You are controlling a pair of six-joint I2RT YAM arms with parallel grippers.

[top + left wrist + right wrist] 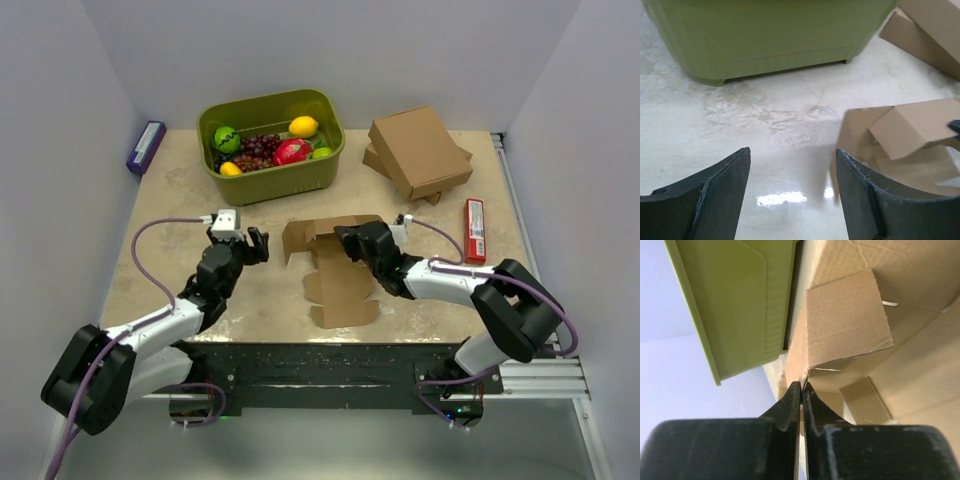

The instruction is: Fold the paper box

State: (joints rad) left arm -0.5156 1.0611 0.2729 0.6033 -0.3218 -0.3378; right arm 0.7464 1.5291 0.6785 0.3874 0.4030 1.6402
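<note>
A brown unfolded paper box (pixel 335 270) lies in the middle of the table, its far panels partly raised. My right gripper (pixel 345 238) is shut on the box's back wall; in the right wrist view its jaws (pixel 801 386) pinch a cardboard edge (pixel 840 325). My left gripper (pixel 257 243) is open and empty just left of the box. In the left wrist view its fingers (pixel 792 165) hover over bare table, with the box's flaps (pixel 900 135) to the right.
A green tub (pixel 272 146) with fruit stands at the back, also seen in the left wrist view (pixel 765 35). Folded brown boxes (pixel 418 152) are stacked at the back right. A red packet (pixel 474 230) lies right. A purple item (pixel 146 146) lies far left.
</note>
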